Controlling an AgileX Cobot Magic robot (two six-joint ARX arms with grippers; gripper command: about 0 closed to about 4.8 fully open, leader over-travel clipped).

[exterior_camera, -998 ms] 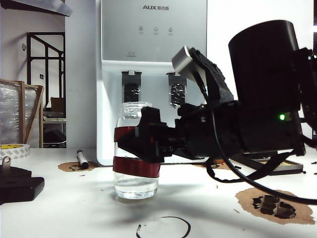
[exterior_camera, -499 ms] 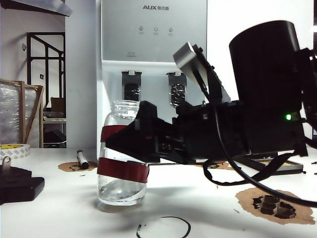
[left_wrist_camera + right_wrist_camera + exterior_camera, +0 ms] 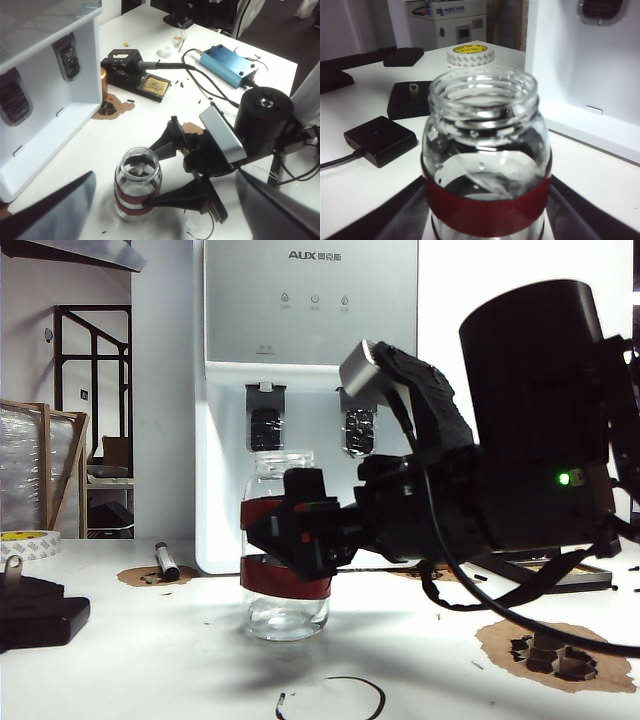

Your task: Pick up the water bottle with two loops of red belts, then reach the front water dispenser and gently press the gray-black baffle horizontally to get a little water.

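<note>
On the white table (image 3: 120,660), right gripper (image 3: 162,172) fingers (image 3: 172,196) flank the water bottle (image 3: 285,570).

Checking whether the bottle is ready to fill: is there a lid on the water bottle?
No: in the right wrist view the water bottle shows an open, uncovered threaded mouth, and you can see down into it.

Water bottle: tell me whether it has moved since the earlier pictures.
Yes. The water bottle, in the right gripper, tilted slightly right earlier; now it stands upright, further right in front of the water dispenser.
</note>
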